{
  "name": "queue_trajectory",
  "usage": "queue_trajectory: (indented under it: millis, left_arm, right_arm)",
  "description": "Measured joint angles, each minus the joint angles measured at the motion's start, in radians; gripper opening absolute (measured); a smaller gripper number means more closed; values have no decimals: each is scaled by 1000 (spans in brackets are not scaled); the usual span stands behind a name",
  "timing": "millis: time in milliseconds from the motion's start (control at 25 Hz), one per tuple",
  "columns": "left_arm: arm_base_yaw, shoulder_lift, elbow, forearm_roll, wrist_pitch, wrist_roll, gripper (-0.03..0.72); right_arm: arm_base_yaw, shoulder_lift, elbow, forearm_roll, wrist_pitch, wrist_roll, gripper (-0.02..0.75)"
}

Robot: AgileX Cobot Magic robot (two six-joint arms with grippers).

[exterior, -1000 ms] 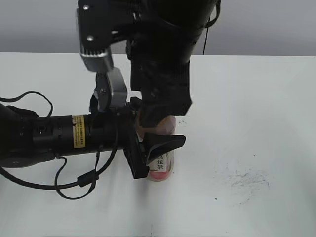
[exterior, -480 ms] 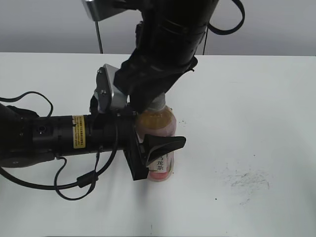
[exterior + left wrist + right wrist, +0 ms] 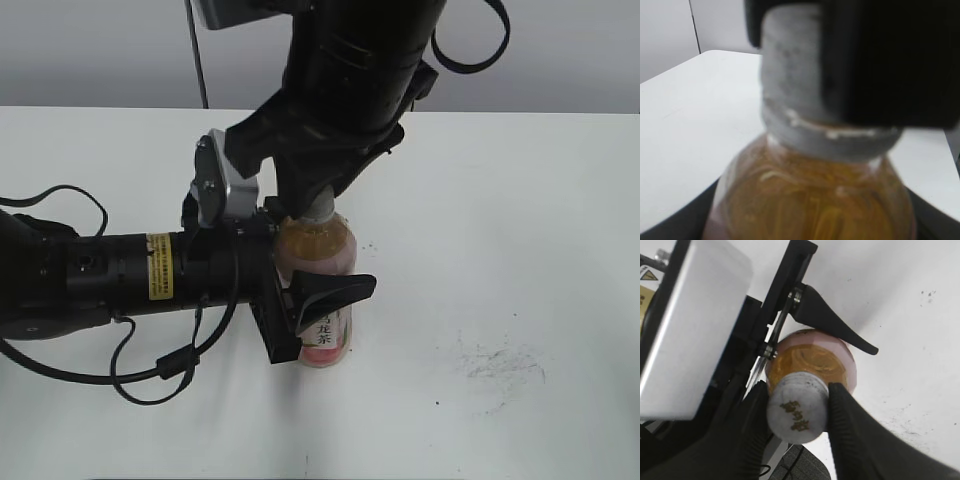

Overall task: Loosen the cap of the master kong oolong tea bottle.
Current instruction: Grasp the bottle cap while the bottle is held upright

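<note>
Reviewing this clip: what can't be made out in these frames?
- Exterior view: the cap is hidden behind the right gripper.
- Left wrist view: the cap is blurred, so no thread gap is readable.
- Exterior view: the bottle label is mostly covered by the left gripper.

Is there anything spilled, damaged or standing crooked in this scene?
Nothing is spilled or damaged. The master kong oolong tea bottle stands upright on the table, held at its body by the left gripper, with the right gripper around the cap. Only faint dark scuff marks on the table stand out.
</note>
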Motion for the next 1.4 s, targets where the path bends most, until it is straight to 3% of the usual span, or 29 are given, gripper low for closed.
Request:
queue_trajectory:
  millis: [280,1200,1400]
  left_arm:
    - [0,0,0,0,1,-1,447]
    - [0,0,0,4,1,4,447]
    - [0,0,-1,2,2,3,447]
  right_arm:
    - [0,0,0,0,0,-253,279]
    - [0,-1,0,9,4,-2017,275]
    - [0,-1,0,6,4,-2225,275]
